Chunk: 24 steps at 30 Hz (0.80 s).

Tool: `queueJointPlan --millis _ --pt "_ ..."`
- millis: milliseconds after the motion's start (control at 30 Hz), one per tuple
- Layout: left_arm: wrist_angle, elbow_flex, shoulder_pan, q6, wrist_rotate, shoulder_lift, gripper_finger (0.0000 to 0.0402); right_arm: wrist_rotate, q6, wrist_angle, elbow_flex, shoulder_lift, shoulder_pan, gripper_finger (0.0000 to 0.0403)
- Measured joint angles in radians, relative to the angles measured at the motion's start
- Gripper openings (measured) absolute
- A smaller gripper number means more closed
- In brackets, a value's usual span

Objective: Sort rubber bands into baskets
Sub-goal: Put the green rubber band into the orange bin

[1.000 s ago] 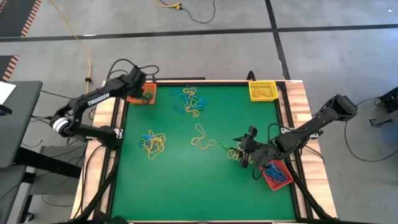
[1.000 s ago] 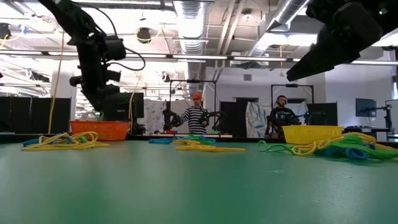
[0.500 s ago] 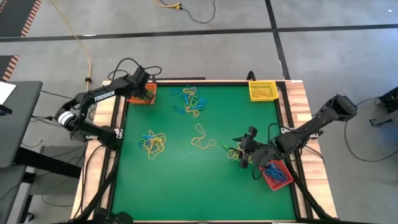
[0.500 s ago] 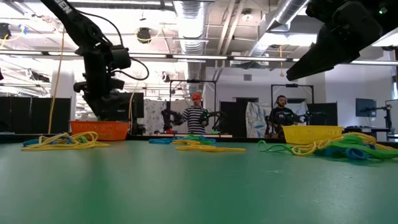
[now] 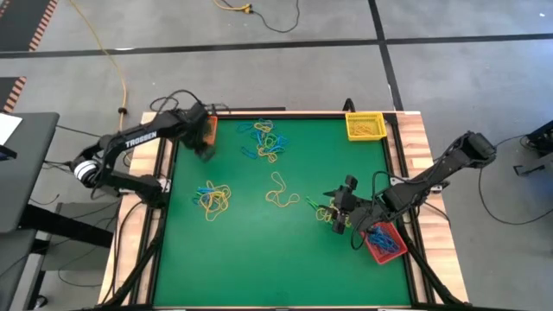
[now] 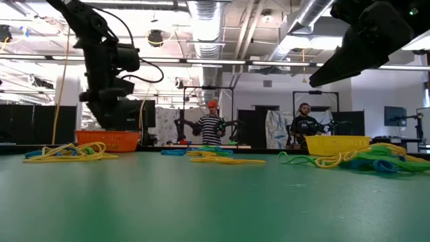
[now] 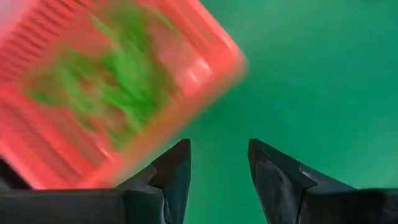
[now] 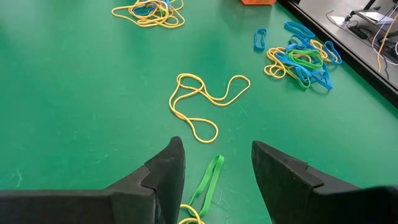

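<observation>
The orange basket [image 5: 210,127] stands at the table's far left corner; the left wrist view shows green rubber bands [image 7: 124,74] in it. My left gripper [image 7: 217,146] is open and points down at bare mat beside the basket's near side [image 5: 206,149]. My right gripper [image 8: 214,149] is open near the right edge [image 5: 340,212], above a green band [image 8: 208,177] lying flat. A yellow basket [image 5: 365,126] sits far right. A red basket [image 5: 383,242] holding blue bands sits near right.
Loose bands lie on the green mat: a mixed pile [image 5: 266,138] at the far middle, another pile [image 5: 213,197] at the left, and a long yellow loop [image 5: 278,192] in the middle. A wooden rim [image 5: 423,173] frames the mat. People stand in the room behind the table.
My left gripper has swung from over the orange basket toward the table's near edge, off the basket and over the mat, and has tipped more steeply down.
</observation>
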Motion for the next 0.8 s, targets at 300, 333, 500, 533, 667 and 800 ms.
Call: queueJointPlan --millis 300,333,500,533,667,800 --pt "-0.213 0.000 -0.222 0.002 0.034 0.000 0.0151 0.000 -0.011 0.000 0.000 0.000 -0.003 0.0215" --pt "-0.212 0.000 -0.244 0.001 0.042 0.000 0.0151 0.000 -0.010 0.000 0.000 0.000 -0.003 0.0215" --pt "-0.196 -0.026 -0.335 -0.018 0.051 0.001 0.0151 0.000 -0.010 0.000 0.000 0.000 0.000 0.0215" --pt "-0.195 -0.035 -0.347 -0.028 0.057 0.001 0.0151 0.000 -0.010 0.000 0.000 0.000 0.000 0.0215" --pt "-0.190 -0.088 -0.395 -0.057 0.119 0.001 0.0151 0.000 -0.010 0.000 0.000 0.000 0.000 0.0215" --pt "-0.183 -0.078 -0.454 -0.063 0.120 0.001 0.0151 0.000 -0.010 0.000 0.000 0.000 0.000 0.0215"
